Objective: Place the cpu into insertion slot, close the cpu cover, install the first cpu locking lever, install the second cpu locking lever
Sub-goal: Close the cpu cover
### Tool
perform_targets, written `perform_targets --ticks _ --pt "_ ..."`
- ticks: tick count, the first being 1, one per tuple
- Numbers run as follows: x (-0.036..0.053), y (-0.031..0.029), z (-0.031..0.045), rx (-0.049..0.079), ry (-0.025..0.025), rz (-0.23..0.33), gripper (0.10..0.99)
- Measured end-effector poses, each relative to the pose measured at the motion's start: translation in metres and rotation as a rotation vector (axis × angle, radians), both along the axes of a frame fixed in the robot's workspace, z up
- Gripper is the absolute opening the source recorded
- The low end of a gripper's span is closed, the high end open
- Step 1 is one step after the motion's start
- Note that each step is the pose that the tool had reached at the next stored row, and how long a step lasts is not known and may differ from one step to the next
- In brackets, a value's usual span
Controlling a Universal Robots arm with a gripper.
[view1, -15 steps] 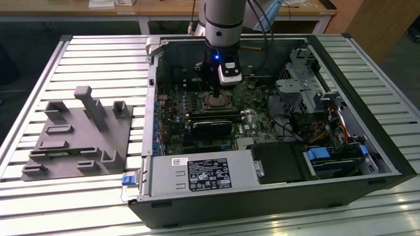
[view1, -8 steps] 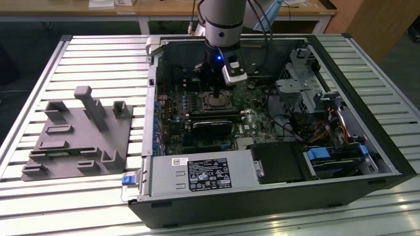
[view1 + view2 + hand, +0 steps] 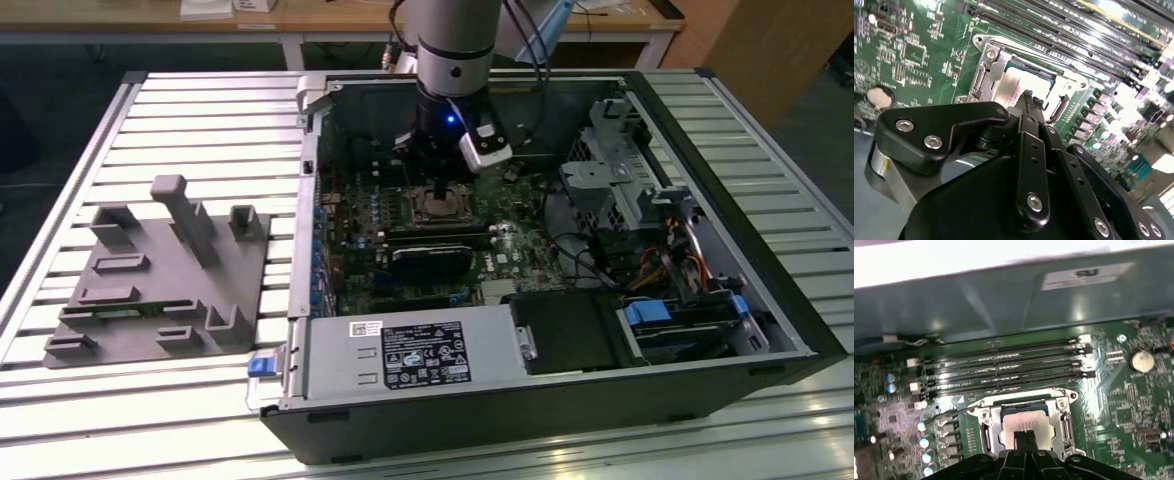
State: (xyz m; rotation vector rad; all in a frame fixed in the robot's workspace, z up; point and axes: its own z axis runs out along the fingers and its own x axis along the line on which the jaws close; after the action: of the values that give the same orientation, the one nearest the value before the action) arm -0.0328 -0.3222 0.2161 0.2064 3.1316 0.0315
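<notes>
The claw (image 3: pixel 1026 437), shut tight and empty, should push softly and straight down on the cover (image 3: pixel 990 432) around the chip (image 3: pixel 1024 420).

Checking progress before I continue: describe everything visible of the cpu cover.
The cpu cover is a thin silvery-grey metal frame that appears to lie flat over the insertion slot on the green board. The cpu shows pale through its large window. The gripper, shut, hangs over that window; contact cannot be told.

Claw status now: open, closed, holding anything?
Claw: closed, fingertips together, nothing held, tips just above the cpu.
</notes>
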Motion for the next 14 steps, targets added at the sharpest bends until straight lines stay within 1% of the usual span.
perform_targets --ticks 4,6,14 --pt "0.0 0.0 -0.0007 0.0 0.0 0.073 0.114" --pt "0.0 0.0 -0.0008 0.0 0.0 0.098 0.114" --pt "0.0015 0.0 -0.001 0.0 0.0 0.099 0.114"
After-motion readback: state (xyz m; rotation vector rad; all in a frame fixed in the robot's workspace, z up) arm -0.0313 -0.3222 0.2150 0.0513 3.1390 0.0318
